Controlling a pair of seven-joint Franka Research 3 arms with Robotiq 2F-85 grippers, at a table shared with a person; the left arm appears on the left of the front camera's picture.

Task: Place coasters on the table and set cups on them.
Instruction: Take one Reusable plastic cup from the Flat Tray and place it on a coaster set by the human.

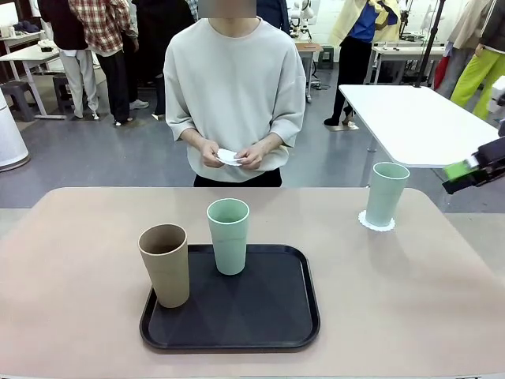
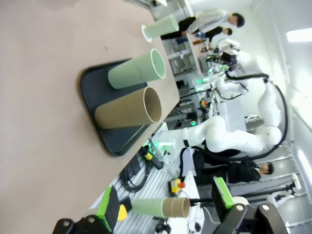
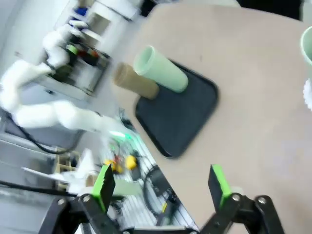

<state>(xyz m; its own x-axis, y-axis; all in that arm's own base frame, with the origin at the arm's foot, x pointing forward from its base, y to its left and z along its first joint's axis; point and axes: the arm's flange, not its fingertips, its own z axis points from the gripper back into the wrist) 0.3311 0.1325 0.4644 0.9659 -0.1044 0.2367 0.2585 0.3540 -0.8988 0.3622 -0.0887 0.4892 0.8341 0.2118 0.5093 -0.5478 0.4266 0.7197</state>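
Risks toppling the tan cup [image 1: 164, 264] (close to the tray's [image 1: 237, 335] left rim) or clipping the mint cup [image 1: 229, 235] beside it during a grab. Could also nudge the far-right cup [image 1: 387, 193] off its coaster [image 1: 376, 223]. Shows left hand [image 2: 165, 197] and right hand [image 3: 161, 180] spread wide, seemingly empty, touching nothing, off the surface [image 1: 79, 260].
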